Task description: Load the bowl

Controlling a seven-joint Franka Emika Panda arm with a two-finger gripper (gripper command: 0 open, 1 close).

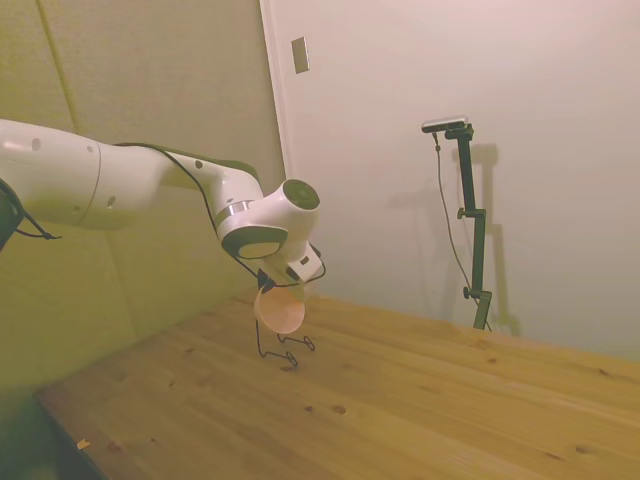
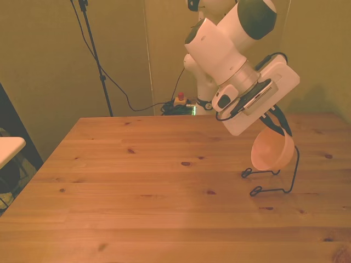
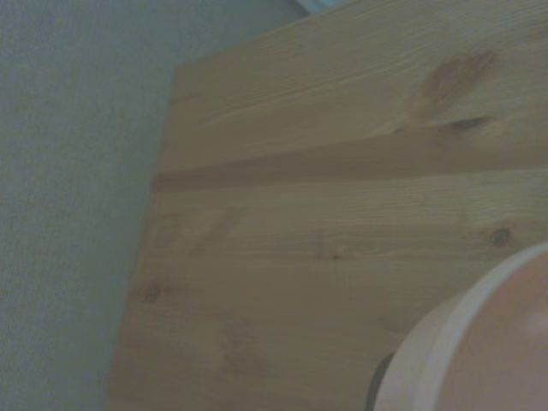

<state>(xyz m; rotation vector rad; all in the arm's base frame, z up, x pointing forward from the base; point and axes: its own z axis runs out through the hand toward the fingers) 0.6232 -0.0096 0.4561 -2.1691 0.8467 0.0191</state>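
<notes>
The bowl (image 2: 271, 151) stands on edge at the front view's right, in the wire stand (image 2: 274, 176) on the table (image 2: 137, 181), its hollow facing the front view's left and toward the camera. The gripper (image 2: 277, 125) pinches its upper rim. Its fingertips are largely hidden; the wrist view shows only a blurred rim (image 3: 445, 342).

Wooden table (image 2: 137, 192), knotty planks: one thin black wire stand (image 2: 247, 172) standing at right of front view, feet on the boards.
</notes>
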